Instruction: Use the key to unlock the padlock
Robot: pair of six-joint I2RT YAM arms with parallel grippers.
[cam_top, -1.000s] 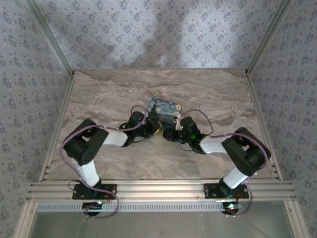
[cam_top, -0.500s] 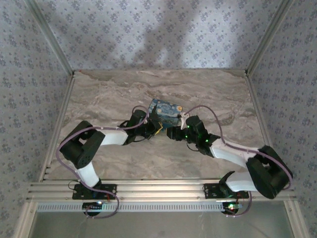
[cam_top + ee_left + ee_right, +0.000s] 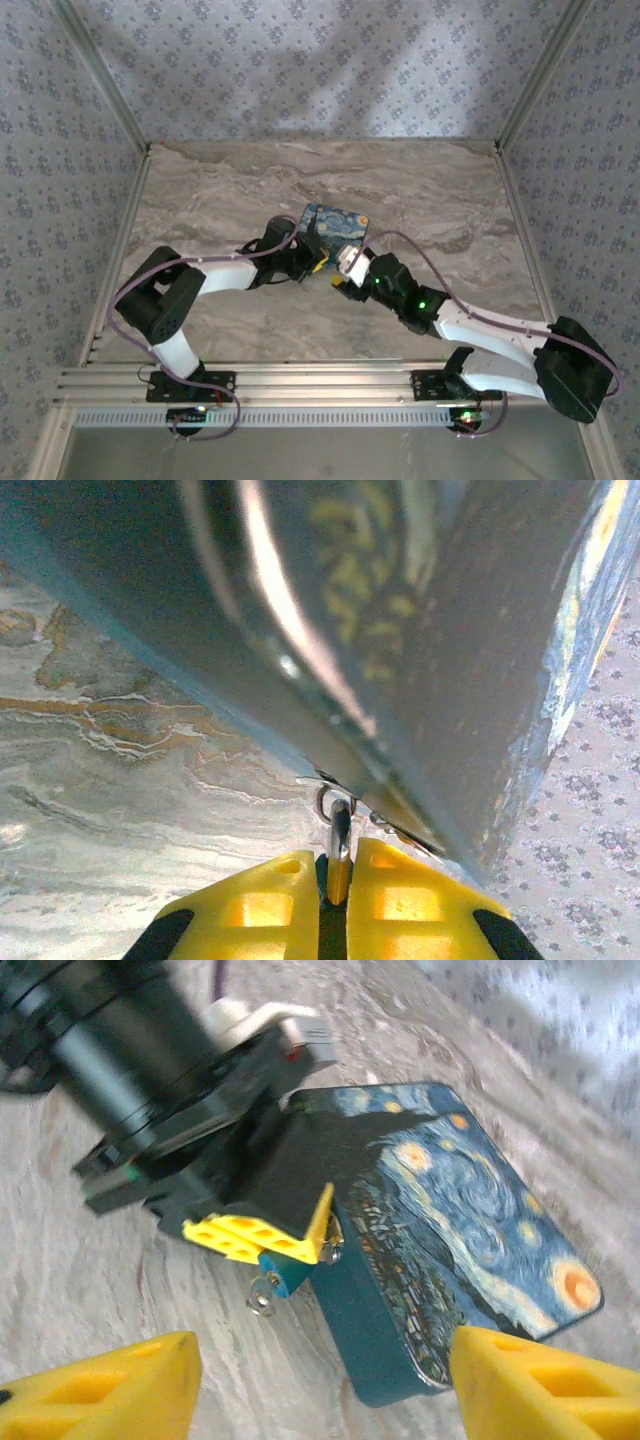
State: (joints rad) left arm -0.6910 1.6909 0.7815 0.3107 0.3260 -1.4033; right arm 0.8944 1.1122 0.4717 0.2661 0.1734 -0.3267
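The small blue padlock [image 3: 287, 1272] hangs at the front edge of the night-sky box [image 3: 470, 1230]. My left gripper [image 3: 300, 1245] is shut on the padlock, its yellow fingers [image 3: 250, 1235] clamping it from above. A small silver key [image 3: 262, 1295] sticks out of the padlock's underside. In the left wrist view the left gripper [image 3: 340, 865] pinches the padlock [image 3: 340, 850], whose thin loop meets a ring on the box [image 3: 420, 630]. My right gripper [image 3: 322, 1352] stands open, a short way back from the key, with nothing between its fingers [image 3: 110, 1390]. From above, both grippers [image 3: 315, 262] [image 3: 338, 270] meet below the box [image 3: 335, 224].
The marble tabletop [image 3: 220, 190] is bare around the box. Patterned walls and metal corner posts [image 3: 100, 80] close in the back and sides. The right arm's elbow [image 3: 575, 375] reaches out to the near right corner.
My right gripper has opened and let go of the key, backing off a little. The right arm's elbow has swung out to the right. The left gripper has kept its hold on the padlock.
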